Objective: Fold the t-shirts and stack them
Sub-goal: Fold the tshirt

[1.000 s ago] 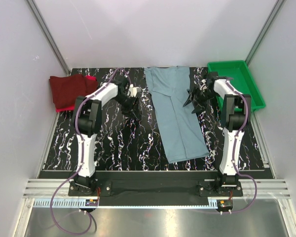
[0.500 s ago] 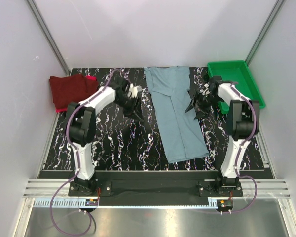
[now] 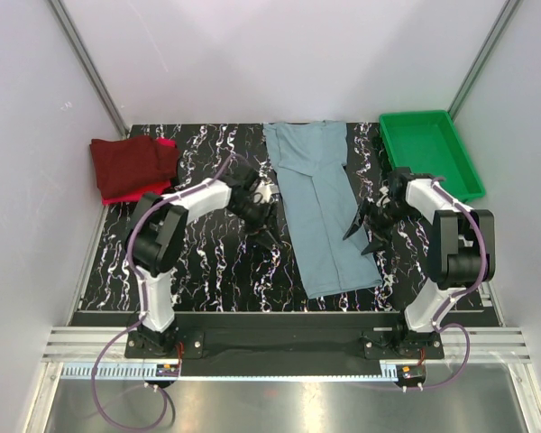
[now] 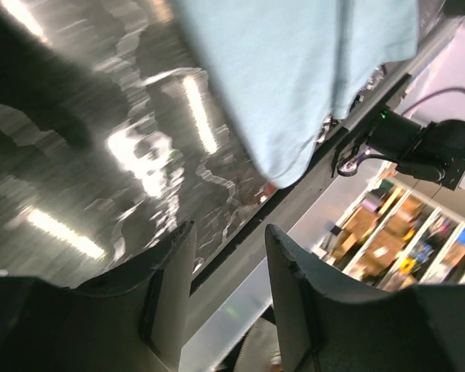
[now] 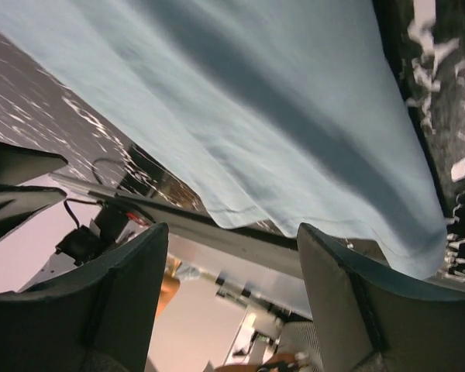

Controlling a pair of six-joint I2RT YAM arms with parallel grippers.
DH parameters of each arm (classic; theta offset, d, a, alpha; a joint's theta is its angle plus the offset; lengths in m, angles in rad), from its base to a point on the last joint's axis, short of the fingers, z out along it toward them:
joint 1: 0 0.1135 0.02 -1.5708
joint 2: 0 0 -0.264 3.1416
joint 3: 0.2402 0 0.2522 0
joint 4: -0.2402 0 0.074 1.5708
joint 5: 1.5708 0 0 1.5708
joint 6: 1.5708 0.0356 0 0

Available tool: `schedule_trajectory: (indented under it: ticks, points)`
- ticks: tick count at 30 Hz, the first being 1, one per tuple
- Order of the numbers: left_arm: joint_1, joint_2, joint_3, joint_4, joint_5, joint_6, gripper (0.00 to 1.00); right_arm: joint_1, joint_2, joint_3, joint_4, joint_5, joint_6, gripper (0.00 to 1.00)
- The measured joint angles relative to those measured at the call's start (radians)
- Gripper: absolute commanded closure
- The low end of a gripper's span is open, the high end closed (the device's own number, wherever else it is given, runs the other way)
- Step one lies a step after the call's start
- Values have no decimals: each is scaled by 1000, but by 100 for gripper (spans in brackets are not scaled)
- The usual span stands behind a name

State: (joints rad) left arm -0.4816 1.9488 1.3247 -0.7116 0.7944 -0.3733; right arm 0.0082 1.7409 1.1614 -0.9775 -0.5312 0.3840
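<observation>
Black, white-veined bench carrying the work. Grey-blue t-shirt, already narrowed to a long strip, lies at bench centre with its long axis running from the far edge towards the arm bases and leaning slightly right at the near hem. Maroon t-shirt rests folded on a red t-shirt at the far left corner, well apart from the strip.

Both arms flank the near half of the strip, one on each long edge. The left end effector stands over bare bench just beside the left edge, so the cloth lies to its right. The right end effector stands at the right edge, so the cloth lies to its left and beneath it; this arm is judged the nearer of the two. Contact with the cloth cannot be told from above.

In the left wrist view the jaws stand partly apart with only bench between them. In the right wrist view the jaws stand wide apart above the near hem, gripping nothing. A crosswise fold is judged the coming step, each arm taking its own side.
</observation>
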Motion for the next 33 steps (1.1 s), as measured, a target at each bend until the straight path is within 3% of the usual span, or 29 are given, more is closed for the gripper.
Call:
schedule_trajectory:
  ticks: [12, 21, 27, 33]
  points:
    - [-203, 187, 264, 0, 33, 34, 54, -37, 19, -34, 11, 10, 15, 25]
    - [-198, 325, 290, -17, 90, 27, 54, -76, 20, -26, 5, 51, 11, 25]
    - [-182, 323, 274, -34, 103, 27, 54, -87, 20, -21, -17, 81, 3, 25]
    - [-109, 249, 134, -61, 103, 37, 53, -91, 20, -37, -16, 87, 1, 25]
